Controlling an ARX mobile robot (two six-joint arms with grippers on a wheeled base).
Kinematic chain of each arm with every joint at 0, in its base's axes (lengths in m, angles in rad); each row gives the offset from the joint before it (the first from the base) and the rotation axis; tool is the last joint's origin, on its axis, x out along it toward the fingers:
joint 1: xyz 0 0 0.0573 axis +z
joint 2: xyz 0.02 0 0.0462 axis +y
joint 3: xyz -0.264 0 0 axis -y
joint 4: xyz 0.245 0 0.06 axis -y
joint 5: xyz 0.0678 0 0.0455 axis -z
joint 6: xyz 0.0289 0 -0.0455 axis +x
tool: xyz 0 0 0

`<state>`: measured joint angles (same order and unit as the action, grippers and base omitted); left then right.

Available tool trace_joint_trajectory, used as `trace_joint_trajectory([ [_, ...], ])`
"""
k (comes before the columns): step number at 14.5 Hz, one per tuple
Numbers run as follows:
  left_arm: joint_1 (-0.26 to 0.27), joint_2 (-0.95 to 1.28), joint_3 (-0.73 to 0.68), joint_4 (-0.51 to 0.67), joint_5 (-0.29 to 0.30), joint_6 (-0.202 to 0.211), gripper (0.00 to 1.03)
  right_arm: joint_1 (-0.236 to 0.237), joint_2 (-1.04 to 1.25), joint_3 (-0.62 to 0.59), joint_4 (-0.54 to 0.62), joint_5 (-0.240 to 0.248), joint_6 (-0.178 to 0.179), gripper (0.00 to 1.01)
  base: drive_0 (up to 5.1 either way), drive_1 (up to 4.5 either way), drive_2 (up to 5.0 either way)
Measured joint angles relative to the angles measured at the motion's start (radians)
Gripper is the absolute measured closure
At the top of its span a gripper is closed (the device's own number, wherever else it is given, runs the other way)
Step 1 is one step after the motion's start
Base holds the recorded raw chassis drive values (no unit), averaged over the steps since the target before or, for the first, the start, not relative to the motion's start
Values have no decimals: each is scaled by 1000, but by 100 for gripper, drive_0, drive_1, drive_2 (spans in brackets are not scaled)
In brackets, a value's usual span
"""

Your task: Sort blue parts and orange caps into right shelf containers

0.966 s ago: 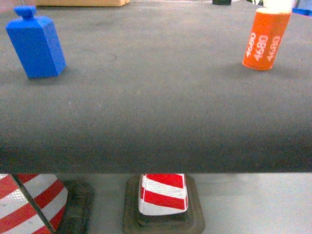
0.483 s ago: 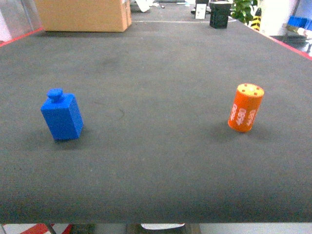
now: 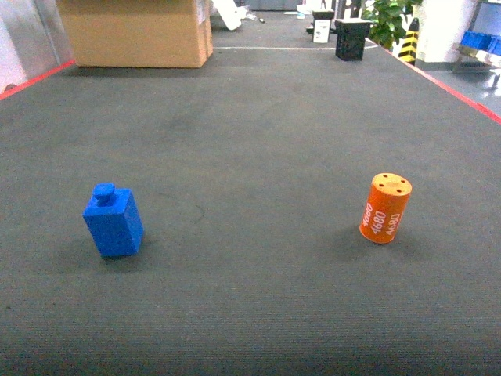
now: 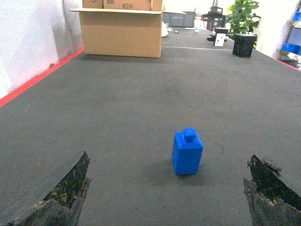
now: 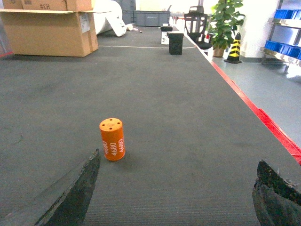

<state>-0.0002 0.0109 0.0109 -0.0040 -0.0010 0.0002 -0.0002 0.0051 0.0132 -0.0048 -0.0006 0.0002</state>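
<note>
**Parts upright on the bench, both end effectors spread**

Head view: blue part (image 3: 113, 224) left, orange cap (image 3: 385, 208) right, well apart on the bench (image 3: 250, 141).

Left wrist: left end effector (image 4: 169, 197) open; the part looks light, rigid; grip its flat sides.

Right wrist: right end effector (image 5: 176, 193) open; the cap (image 5: 112, 139) looks smooth, possibly slippery; pinch mid-body.

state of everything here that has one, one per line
blue part: upright on the dark mat, knob on top, untouched
orange cap: standing on end, holed face up, standing straight, untouched
left end effector: open, empty, blue part ahead between the fingers
right end effector: open, empty, orange cap ahead toward its left finger
cardboard box: at the far end of the mat, upright
</note>
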Motion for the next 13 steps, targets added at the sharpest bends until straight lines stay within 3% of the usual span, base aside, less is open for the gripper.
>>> trace_joint_trajectory([
  [13,0,0,0,0,0,0,5,0,0,0,0,0,0,3,0,0,0],
])
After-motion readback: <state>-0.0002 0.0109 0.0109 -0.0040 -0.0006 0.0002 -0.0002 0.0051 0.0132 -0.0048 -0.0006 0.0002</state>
